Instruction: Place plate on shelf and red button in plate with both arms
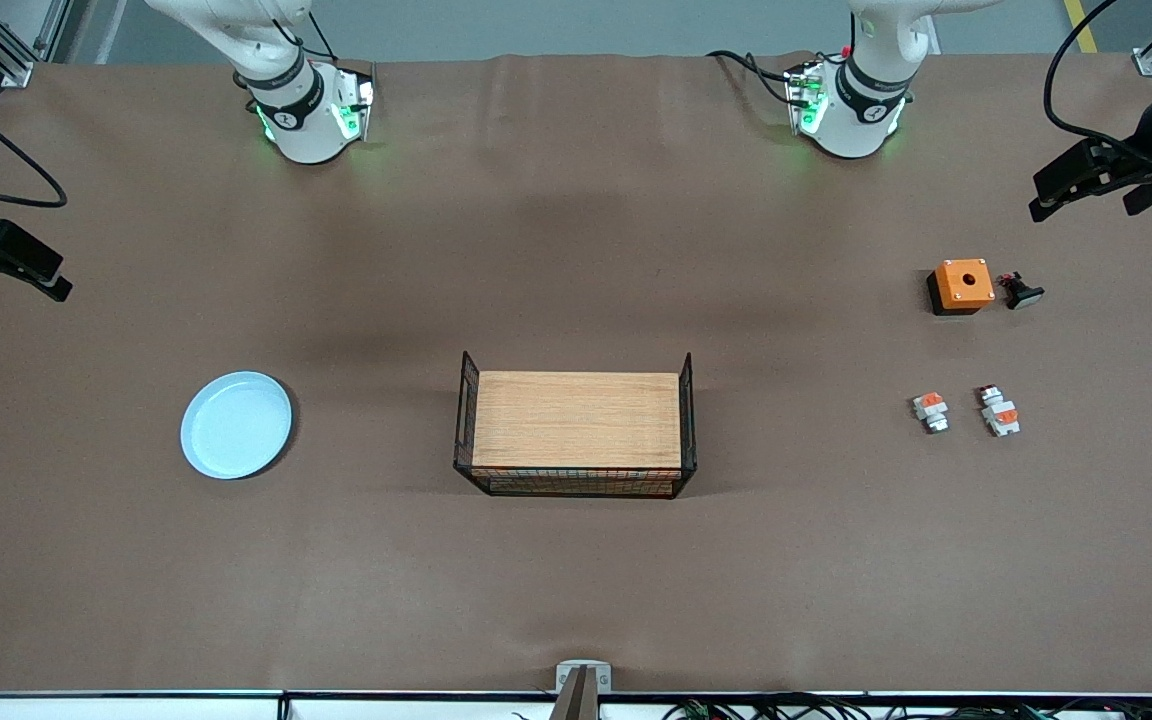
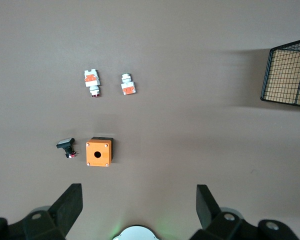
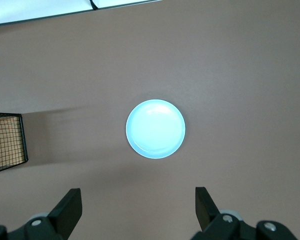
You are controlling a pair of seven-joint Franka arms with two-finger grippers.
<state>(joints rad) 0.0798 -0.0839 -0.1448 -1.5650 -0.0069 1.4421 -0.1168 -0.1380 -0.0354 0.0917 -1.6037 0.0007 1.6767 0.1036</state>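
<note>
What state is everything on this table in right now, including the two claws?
Plate: empty, flat on the table, untouched.
Red button: lying on the table, not held.
Stubby white piece: lying beside it, apart.
Orange box: on the table, hole up.
Black piece: on its side by the box.
Basket: holds only a wooden board.
Left gripper: open, waiting above the small parts.
Right gripper: open, above the plate.
</note>
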